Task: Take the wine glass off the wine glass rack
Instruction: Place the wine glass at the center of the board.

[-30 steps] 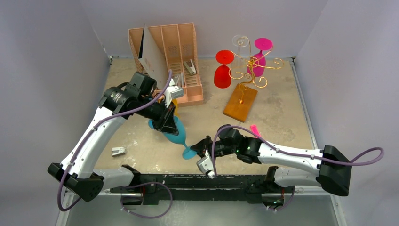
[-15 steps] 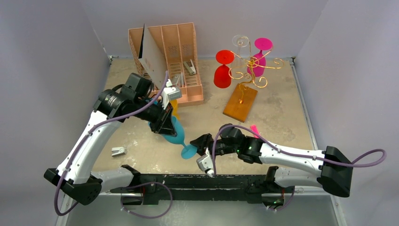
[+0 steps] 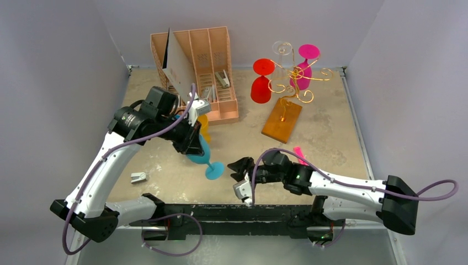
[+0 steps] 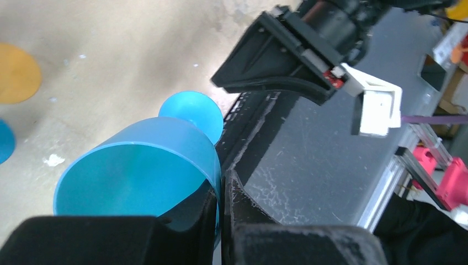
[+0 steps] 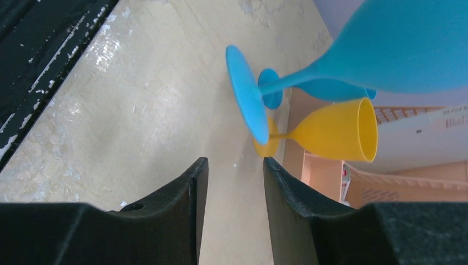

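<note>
**Hazards**

1. The sand-coloured desk [image 3: 331,149] is hard. A drop from the present height would probably make the glass bounce or roll.
2. The gold-wire wine glass rack [image 3: 292,83] on its orange-brown wooden base stands toward the far right corner of the desk. It is well apart from both arms, so contact with it is unlikely.
3. The blue plastic wine glass [image 3: 201,154] hangs tilted above the left-centre of the desk, foot lowest and clear of the surface. Held only at the rim, it may pivot or slip.
4. The yellow plastic wine glass [image 3: 203,122] stands upright just beyond the blue one. Lowering the blue foot carelessly could knock it.

**Claws**

- The left claw [image 4: 221,193] is closed on the bowl wall of the blue plastic wine glass, one finger inside and one outside.
- The right claw [image 5: 232,176] stands partly open and holds nothing. It is near the blue foot but not touching it, and a forward move could strike that foot.
</note>
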